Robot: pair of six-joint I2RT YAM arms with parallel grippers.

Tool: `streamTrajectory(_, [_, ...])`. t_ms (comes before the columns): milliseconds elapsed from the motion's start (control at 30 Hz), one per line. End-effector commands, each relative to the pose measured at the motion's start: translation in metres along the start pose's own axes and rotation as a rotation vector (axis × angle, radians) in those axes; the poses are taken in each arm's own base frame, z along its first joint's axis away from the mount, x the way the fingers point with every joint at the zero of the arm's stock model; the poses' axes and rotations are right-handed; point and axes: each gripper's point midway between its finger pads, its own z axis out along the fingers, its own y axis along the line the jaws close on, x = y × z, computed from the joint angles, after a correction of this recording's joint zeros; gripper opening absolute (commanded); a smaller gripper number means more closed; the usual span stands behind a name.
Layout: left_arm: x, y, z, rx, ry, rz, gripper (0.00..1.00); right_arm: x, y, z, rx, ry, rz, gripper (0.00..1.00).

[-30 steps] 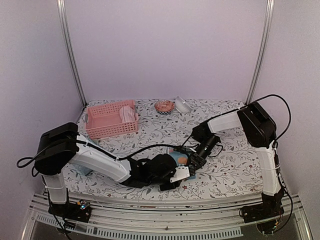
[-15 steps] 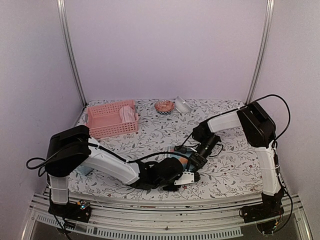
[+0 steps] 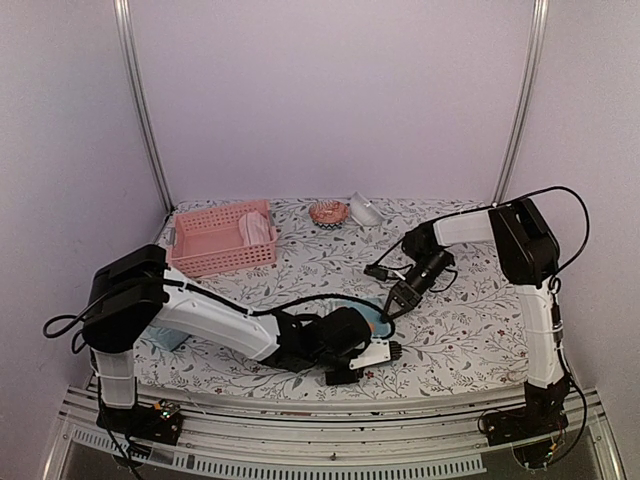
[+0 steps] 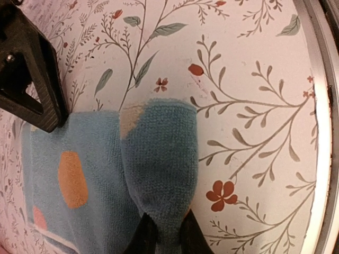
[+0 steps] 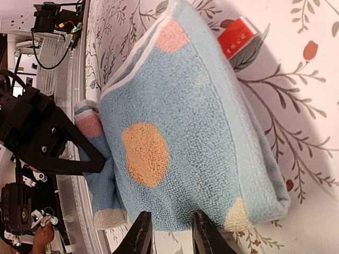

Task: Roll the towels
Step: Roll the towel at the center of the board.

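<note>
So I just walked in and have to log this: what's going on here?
The left gripper is pinching the rolled-over edge of the blue towel near the table's front edge, so the roll has only just begun. The right gripper is open just off another edge of the towel and holds nothing.

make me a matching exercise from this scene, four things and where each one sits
1 blue spotted towel
2 pink towel
3 pink basket
4 small orange object

a far edge, about the middle
b far left corner of the table
c inside the basket
d towards the near edge, a fold pinched in the left jaws

Pairs: 1-d, 2-c, 3-b, 4-a
</note>
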Motion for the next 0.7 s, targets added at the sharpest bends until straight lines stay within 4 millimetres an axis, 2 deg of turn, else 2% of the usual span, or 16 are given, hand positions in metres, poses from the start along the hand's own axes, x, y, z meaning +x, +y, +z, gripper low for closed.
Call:
streamTrajectory(0, [0.006,-0.023,-0.009,0.106,0.062,-0.07,0.05,-0.009,-0.032,0.01,0.123,0.027,0.036,0.27])
streamTrajectory(67, [0.005,-0.023,-0.009,0.126,0.074,-0.114,0.05,-0.016,-0.024,0.004,0.121,0.009,0.022,0.27])
streamTrajectory(167, [0.001,-0.023,-0.009,0.195,0.069,-0.197,0.06,-0.029,-0.002,-0.017,0.134,-0.033,-0.047,0.3])
streamTrajectory(300, [0.004,-0.024,-0.004,0.347,0.069,-0.333,0.07,-0.047,0.028,-0.064,0.231,-0.137,-0.158,0.34])
streamTrajectory(467, [0.013,-0.021,0.003,0.509,0.065,-0.505,0.08,-0.05,0.066,-0.117,0.359,-0.277,-0.285,0.36])
streamTrajectory(567, [0.023,-0.021,0.01,0.609,0.084,-0.623,0.08,-0.039,0.089,-0.125,0.421,-0.314,-0.392,0.36])
streamTrajectory(633, [0.028,-0.018,0.015,0.66,0.094,-0.698,0.08,-0.029,0.106,-0.124,0.427,-0.328,-0.469,0.36])
streamTrajectory(667, [0.03,-0.015,0.017,0.674,0.097,-0.73,0.08,-0.02,0.109,-0.117,0.423,-0.316,-0.49,0.37])
